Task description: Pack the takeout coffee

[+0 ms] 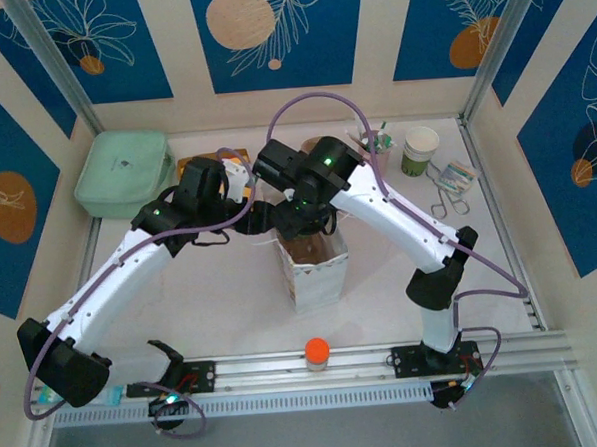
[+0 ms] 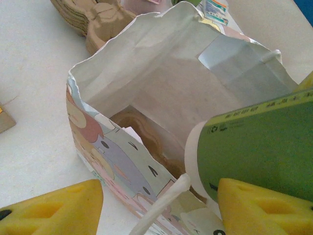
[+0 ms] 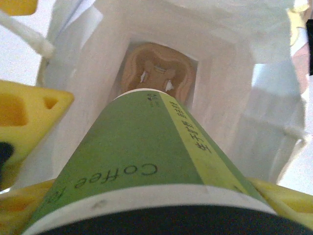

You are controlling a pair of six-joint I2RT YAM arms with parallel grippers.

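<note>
Loading green, black-lidded paper coffee cup [image 3: 137, 161] into white paper bag [image 1: 316, 273].
Top external: arms meet over bag at centre of counter [image 1: 213, 308]. Left wrist: left pincer [image 2: 159, 203] open astride bag rim, empty. Right wrist: right pincer [image 3: 168, 147] clamps cup at bag mouth; next, probably descend onto brown pulp tray [image 3: 156, 73], release.

A mint-green case [image 1: 124, 173] lies back left, a lidless cup [image 1: 420, 149] back right, an orange-topped jar [image 1: 316, 354] in front
</note>
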